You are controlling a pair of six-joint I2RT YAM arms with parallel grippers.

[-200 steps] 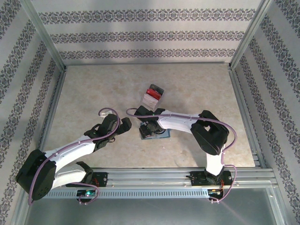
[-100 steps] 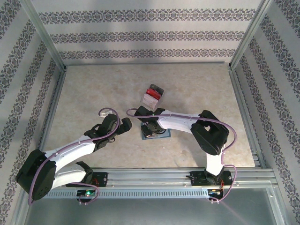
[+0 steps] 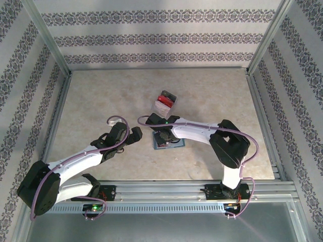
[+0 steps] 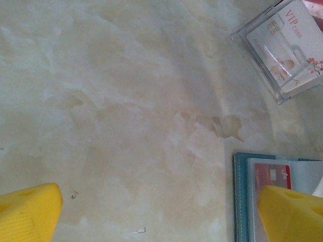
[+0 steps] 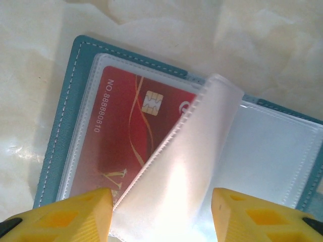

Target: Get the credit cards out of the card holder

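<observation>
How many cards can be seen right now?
4: a red card in the open card holder's clear sleeve, and a white VIP card, a red one and a dark one in the clear box. Others may be hidden.

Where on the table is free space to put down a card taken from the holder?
The table is bare between the left wall and the clear box, between the box and the right rail, and behind the box. It is crowded in the middle, where the box, card holder, left end effector and right end effector sit close together.
</observation>
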